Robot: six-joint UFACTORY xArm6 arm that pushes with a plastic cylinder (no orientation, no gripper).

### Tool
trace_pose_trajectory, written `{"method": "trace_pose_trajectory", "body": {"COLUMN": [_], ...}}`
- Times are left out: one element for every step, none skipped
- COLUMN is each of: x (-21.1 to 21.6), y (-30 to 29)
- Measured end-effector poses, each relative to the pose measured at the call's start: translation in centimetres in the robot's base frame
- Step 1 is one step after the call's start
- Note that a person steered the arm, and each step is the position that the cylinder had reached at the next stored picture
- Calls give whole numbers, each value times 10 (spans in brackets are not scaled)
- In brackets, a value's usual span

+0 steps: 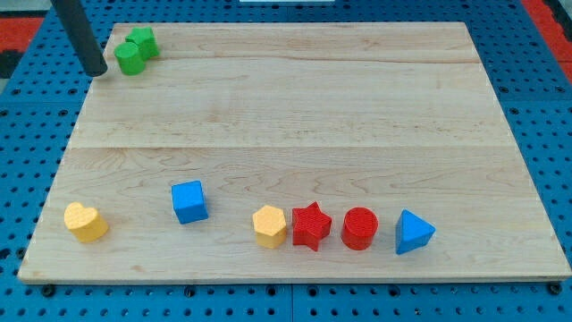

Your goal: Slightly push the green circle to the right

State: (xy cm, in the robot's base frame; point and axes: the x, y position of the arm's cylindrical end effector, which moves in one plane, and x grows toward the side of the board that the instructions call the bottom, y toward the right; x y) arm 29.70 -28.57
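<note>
The green circle sits near the board's top left corner, touching a second green block just above and to its right; that block's shape is hard to make out. My tip is at the end of the dark rod, just left of the green circle and a small gap apart from it.
The wooden board lies on a blue pegboard surface. Along the view's bottom stand a yellow heart, a blue cube, a yellow hexagon, a red star, a red circle and a blue triangle.
</note>
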Motion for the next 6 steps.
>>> {"method": "trace_pose_trajectory", "body": {"x": [-5, -5, -1, 3, 9, 16], "y": [32, 47, 41, 41, 34, 34]}}
